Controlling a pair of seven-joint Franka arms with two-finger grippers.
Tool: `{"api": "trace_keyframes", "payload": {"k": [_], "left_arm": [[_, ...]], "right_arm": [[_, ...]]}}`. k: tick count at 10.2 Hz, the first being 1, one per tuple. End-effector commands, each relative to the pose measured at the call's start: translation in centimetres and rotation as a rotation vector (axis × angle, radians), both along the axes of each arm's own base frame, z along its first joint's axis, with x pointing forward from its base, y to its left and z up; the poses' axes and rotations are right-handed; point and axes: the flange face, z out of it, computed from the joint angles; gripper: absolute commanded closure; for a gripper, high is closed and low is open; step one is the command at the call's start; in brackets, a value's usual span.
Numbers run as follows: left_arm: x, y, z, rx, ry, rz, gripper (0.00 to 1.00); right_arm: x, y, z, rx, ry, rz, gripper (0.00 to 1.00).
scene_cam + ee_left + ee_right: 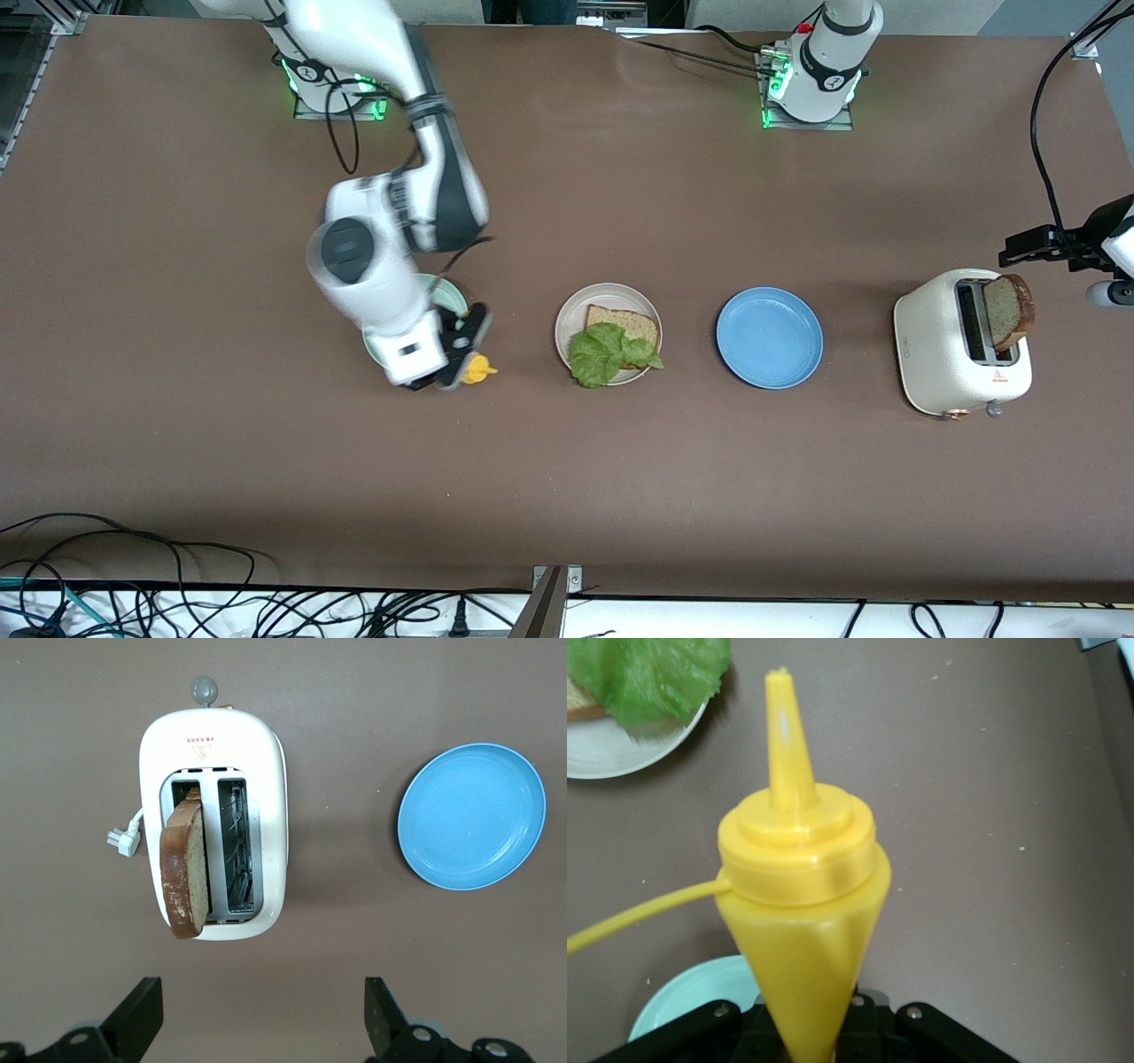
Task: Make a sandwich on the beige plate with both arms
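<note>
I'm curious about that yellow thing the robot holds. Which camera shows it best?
The right wrist view: the yellow plastic squeeze bottle fills it, pointed nozzle clear. The front view shows only a yellow bit at the right gripper; the left wrist view shows none.

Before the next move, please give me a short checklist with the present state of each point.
1. Bread slice and lettuce lie on the beige plate: ok.
2. Right gripper holds the yellow bottle, over the mint plate: ok.
3. Second slice stands up from the toaster: ok.
4. Left gripper open over the table beside the toaster: ok.
5. Top slice placed: not ok.
</note>
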Motion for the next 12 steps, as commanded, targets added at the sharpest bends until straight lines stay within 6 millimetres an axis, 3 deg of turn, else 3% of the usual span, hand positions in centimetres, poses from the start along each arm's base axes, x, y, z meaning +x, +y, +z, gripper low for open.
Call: {"api": "trace_keyframes", "payload": {"k": [1,4,6,9,12], "left_arm": [[-0.2,0.1,0.8,0.031,0.007,-0.019,0.00],[-0.3,0.1,1.0,0.034,0.006,-0.018,0.00],[-0.3,0.1,1.0,0.034,0.004,-0.020,0.00],[-0.3,0.2,1.0,0.034,0.004,-0.018,0.00],[-0.4,0.3,1.0,0.034,0.006,-0.015,0.00]], "right_arm": [[-2.6,4.7,-2.2,-0.171,-0.090,-0.018,1.00],[-6.7,11.1,-5.8,-0.396,-0.247,0.000,1.00],[-8.7,13.2,-8.4,-0.483,-0.314,0.021,1.00],[-9.7,14.7,-10.5,-0.584,-0.385,0.097,1.00],[-9.9,14.9,-11.4,-0.598,-0.390,0.105,1.00]]}}
